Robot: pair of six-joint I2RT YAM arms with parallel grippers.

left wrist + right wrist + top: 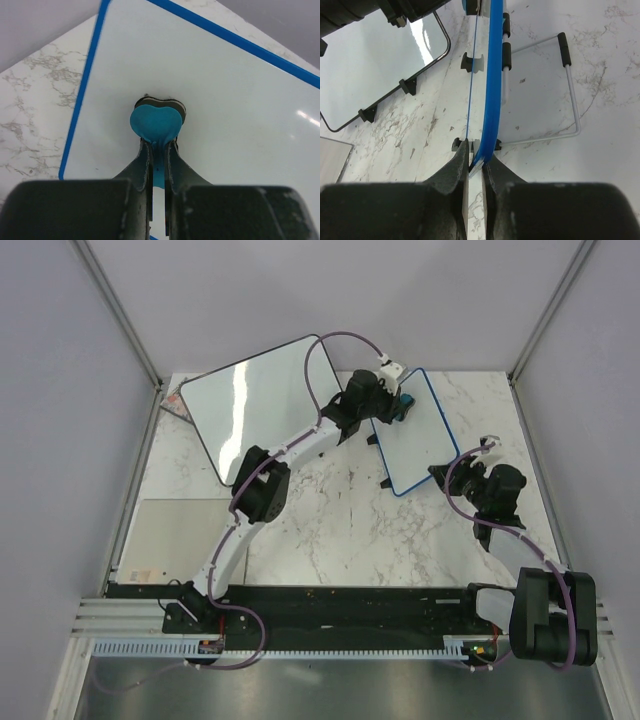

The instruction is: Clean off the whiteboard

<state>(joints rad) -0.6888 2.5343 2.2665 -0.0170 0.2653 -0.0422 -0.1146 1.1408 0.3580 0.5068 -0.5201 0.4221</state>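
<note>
So the small blue-framed whiteboard with rounded corners (415,435) sat propped on a thin wire stand (572,100) toward the far right of the marble table (330,520); left gripper (159,150) was clamped on a teal heart-shaped eraser (156,122), pressed against the white surface; right gripper (476,162) pinched the board's blue edge; bigger black-framed whiteboard (260,405) stood to its left.

Blue, white and black over grey-veined marble

The small rounded-corner whiteboard (415,435) has a bright blue frame and an unmarked glossy white face; the turquoise heart-shaped plastic eraser (156,122) carries a dark felt layer beneath; the left gripper (158,147) and right gripper (476,160) are matt black; the larger rectangular whiteboard (262,405) is pale white in a thin black frame; the table (340,530) is white marble with grey veining; the wire stand (564,50) is silvery with black tips; the cables (345,334) are purple.
</note>
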